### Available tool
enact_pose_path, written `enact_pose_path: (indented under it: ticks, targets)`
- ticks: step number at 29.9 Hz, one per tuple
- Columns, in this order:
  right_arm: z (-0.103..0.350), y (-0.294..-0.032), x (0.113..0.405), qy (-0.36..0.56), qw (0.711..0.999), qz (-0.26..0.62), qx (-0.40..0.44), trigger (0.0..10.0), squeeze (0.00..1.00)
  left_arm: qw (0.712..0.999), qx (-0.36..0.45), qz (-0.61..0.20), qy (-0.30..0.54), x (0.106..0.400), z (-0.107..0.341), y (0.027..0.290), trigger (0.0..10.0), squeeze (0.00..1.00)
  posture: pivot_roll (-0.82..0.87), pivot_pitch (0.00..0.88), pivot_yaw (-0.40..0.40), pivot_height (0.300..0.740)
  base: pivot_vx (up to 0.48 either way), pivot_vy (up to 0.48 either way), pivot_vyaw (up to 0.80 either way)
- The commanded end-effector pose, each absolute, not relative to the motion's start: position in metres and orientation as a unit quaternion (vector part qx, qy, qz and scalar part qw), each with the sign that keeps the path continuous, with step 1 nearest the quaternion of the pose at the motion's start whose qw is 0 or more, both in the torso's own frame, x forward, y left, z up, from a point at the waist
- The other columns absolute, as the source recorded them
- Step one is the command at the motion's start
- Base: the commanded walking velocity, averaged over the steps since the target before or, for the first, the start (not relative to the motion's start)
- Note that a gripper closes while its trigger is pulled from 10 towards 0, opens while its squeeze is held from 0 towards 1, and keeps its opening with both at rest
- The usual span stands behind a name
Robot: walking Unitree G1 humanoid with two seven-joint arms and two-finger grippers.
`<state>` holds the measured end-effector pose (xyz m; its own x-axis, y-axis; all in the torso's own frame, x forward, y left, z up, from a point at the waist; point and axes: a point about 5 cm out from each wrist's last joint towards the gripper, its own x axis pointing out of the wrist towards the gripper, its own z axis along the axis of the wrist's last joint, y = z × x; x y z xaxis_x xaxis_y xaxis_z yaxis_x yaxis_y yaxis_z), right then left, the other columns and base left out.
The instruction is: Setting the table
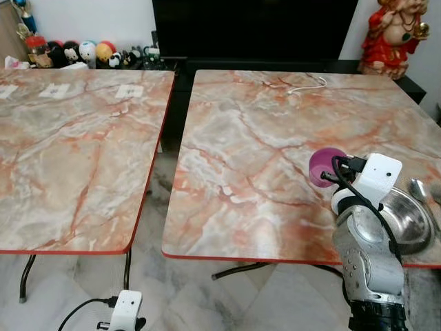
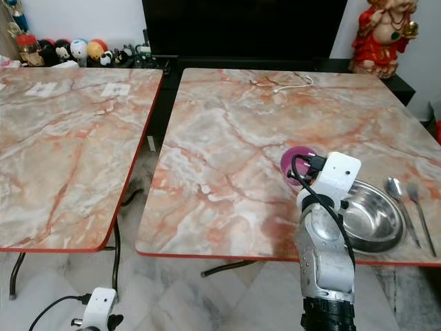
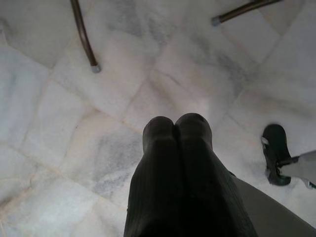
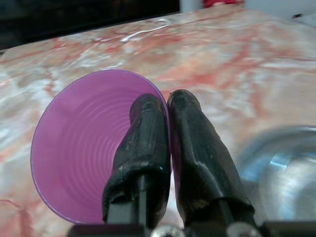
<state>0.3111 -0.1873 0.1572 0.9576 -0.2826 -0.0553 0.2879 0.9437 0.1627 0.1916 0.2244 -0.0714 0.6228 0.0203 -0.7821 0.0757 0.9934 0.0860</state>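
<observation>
Right claw (image 4: pixel 168 106) pinching rim of purple ribbed plastic cup (image 4: pixel 84 143), tipped sideways; left claw (image 3: pixel 177 123) pressed together.

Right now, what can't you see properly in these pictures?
- Purple cup: in the head views the right wrist hides part of it, so whether it touches the table is unclear.
- Steel bowl: the right arm covers its left side.
- White labels on the other table: too small to read.
- Left gripper: aimed at the floor, arm cut off.
</observation>
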Motion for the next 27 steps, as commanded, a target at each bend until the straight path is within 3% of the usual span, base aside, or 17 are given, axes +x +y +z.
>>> enact_pose_path:
  ticks: [1, 16, 27]
  targets:
    - [0.160, -0.185, 0.313, 0.010, 0.986, -0.141, 0.083, 10.0, 0.00, 0.896, 0.053, -0.016, 0.440, 0.188, -0.073, 0.225, 10.0, 0.00, 0.03, 0.035, -0.017, 0.740, 0.000, 0.000, 0.00]
    - [0.159, -0.206, 0.311, 0.022, 0.973, -0.218, 0.075, 10.0, 0.00, 0.897, 0.055, -0.011, 0.439, 0.190, -0.072, 0.226, 10.0, 0.00, 0.04, 0.064, -0.013, 0.740, 0.000, 0.000, 0.00]
    - [0.152, -0.228, 0.310, 0.056, 0.929, -0.331, 0.154, 10.0, 0.00, 0.897, 0.055, -0.008, 0.438, 0.191, -0.072, 0.226, 10.0, 0.00, 0.04, 0.074, -0.010, 0.740, 0.000, 0.000, 0.00]
